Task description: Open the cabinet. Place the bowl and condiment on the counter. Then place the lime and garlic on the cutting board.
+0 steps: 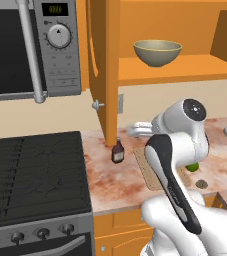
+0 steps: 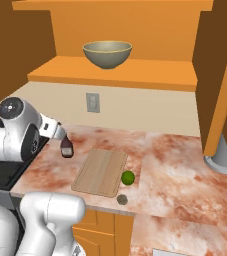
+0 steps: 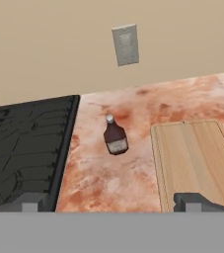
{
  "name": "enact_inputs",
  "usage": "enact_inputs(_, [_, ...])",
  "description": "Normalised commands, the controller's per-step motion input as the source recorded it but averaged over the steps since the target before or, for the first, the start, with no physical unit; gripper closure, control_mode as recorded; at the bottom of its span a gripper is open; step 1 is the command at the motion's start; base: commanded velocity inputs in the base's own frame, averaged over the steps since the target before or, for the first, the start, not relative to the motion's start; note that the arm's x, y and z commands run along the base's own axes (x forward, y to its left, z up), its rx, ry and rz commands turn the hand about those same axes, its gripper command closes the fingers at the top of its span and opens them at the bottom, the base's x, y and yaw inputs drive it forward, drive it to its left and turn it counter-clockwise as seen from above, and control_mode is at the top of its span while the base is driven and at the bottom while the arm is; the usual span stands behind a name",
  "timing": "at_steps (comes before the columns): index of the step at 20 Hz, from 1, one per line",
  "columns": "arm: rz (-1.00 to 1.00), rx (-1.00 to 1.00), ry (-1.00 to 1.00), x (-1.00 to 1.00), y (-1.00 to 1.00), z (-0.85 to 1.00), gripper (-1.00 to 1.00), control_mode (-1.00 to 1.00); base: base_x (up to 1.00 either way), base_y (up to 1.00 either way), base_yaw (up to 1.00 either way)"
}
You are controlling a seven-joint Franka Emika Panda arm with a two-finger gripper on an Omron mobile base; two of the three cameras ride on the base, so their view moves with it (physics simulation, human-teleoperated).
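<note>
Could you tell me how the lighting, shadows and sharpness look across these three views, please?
Left base view: flat, even light, the condiment slightly soft-edged, a glossy highlight on the arm. Right base view: the bowl shows gentle shading, the cabinet interior evenly lit, only a faint shadow beside the lime. Hand view: crisp cutting board grain, no glare, no distortion.

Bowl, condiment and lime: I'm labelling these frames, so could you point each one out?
bowl point(image 2: 107, 54): right base view, outer front wall, on the cabinet shelf.
condiment point(image 3: 115, 137): hand view, bottle body by its label.
lime point(image 2: 128, 177): right base view, centre of the green ball.
</note>
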Motion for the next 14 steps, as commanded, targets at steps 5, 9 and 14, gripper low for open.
enact_inputs(5, [-0.06,0.0,0.0,-0.52,-0.12,0.31,-1.0,-1.0,0.0,0.0,0.0])
enact_inputs(9, [-0.16,0.0,0.0,-0.42,-0.23,0.34,-1.0,-1.0,0.0,0.0,0.0])
enact_inputs(14, [-0.2,0.01,0.0,-0.3,-0.26,0.29,-1.0,-1.0,0.0,0.0,0.0])
